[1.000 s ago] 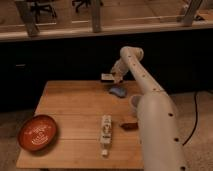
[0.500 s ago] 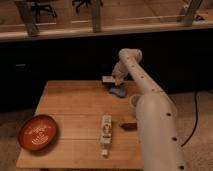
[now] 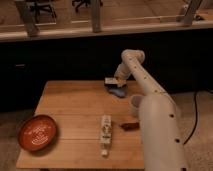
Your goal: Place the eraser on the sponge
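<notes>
Camera view: end effector (image 3: 116, 80) at far side of surface (image 3: 70, 102), looks clamped on eraser (image 3: 109, 80), held just above back-left rim of sponge (image 3: 119, 91). To do it well: centre eraser over sponge, lower gently, let go flat, since the soft rounded lump may tip it off. Red bowl (image 3: 37, 132), white bar (image 3: 105, 134) & brown obj (image 3: 130, 126) are well apart, so nothing blocks.

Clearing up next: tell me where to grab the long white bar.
Across the narrow middle of the white bar, from above: it lies flat, long axis front-to-back, sides free. The gripper is by the eraser, above the sponge.
</notes>
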Available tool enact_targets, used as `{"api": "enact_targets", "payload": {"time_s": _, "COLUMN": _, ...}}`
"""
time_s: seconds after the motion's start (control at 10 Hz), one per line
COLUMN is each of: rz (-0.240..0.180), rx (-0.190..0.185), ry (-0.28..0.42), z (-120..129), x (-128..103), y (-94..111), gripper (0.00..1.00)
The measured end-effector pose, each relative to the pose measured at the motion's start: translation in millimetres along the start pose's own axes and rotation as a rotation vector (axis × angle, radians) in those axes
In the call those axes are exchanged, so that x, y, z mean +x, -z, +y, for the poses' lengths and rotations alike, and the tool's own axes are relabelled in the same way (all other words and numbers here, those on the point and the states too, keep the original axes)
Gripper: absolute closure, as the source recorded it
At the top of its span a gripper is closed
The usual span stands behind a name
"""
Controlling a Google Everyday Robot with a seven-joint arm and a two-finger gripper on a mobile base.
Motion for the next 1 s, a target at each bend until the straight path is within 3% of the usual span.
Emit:
{"api": "enact_targets", "payload": {"time_s": 0.6, "rz": 0.043, "rx": -0.078, "ry": -0.041, "z": 3, "x": 10, "y": -15, "gripper": 1.0}}
{"api": "enact_targets", "payload": {"time_s": 1.0, "rz": 0.019, "rx": -0.112, "ry": -0.009, "z": 12, "x": 10, "y": -23, "gripper": 1.0}}
